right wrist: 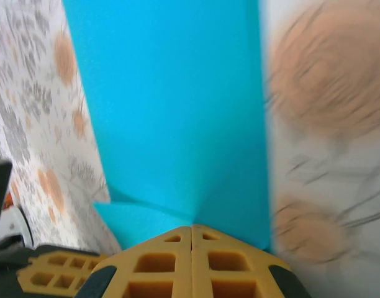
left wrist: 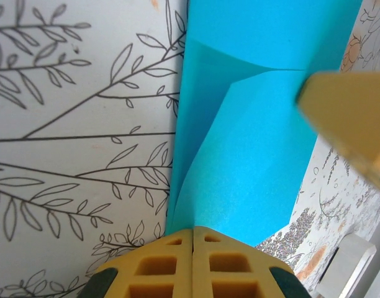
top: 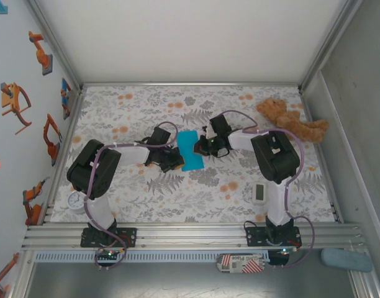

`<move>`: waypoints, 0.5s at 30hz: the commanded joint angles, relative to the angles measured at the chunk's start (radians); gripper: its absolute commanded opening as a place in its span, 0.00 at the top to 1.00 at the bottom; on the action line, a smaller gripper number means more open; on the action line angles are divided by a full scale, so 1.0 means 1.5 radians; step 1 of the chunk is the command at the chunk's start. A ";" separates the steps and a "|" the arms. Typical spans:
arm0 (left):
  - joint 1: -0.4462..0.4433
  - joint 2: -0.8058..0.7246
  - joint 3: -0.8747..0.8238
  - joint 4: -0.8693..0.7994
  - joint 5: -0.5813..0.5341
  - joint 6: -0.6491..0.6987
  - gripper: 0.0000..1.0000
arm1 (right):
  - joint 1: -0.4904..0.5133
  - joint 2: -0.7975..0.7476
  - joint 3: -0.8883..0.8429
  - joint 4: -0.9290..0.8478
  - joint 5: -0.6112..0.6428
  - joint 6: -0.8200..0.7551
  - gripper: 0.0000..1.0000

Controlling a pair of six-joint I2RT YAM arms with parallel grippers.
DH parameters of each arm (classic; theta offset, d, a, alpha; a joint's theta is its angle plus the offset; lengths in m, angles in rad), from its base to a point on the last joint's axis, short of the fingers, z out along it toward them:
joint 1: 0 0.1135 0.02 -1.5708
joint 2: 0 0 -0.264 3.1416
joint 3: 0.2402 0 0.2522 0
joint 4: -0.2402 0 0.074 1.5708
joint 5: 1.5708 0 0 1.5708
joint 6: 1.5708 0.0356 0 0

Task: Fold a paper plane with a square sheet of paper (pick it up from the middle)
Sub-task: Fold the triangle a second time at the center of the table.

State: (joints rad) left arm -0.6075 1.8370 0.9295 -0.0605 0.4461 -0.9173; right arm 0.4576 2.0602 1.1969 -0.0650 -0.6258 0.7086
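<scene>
Left hand (left wrist: 193, 233): closed, pads pressed together, tips right at the near edge of the square sheet of paper (top: 191, 151). Can't tell whether a fold is nipped between them.
Right hand (right wrist: 191, 228): closed too, tips touching the opposite edge.
Paper: flat on the surface (top: 177, 192), straight ahead of each hand and lying between the two. One corner is turned over.
Handling: feather-light, thin, limp. It likely slides easily and keeps any crease a squeeze gives it.
Where to hold: the middle, I'd judge, with a light pinch on a raised ridge rather than a loose edge.
</scene>
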 commanded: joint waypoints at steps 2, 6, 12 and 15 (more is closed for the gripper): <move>0.003 0.029 -0.016 -0.142 -0.044 0.022 1.00 | -0.060 0.029 0.039 -0.024 0.081 -0.017 1.00; 0.002 0.011 0.007 -0.148 -0.034 0.035 1.00 | -0.066 -0.007 0.049 -0.044 0.097 -0.017 1.00; 0.001 -0.037 0.099 -0.135 -0.014 0.059 0.94 | -0.062 -0.131 -0.017 -0.047 0.120 0.013 0.94; 0.003 -0.041 0.122 -0.118 -0.017 0.065 0.87 | -0.052 -0.184 -0.062 -0.055 0.151 0.031 0.80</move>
State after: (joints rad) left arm -0.6071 1.8221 1.0660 -0.2249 0.4305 -0.8566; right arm 0.3637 1.8702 1.1522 -0.1249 -0.4633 0.7292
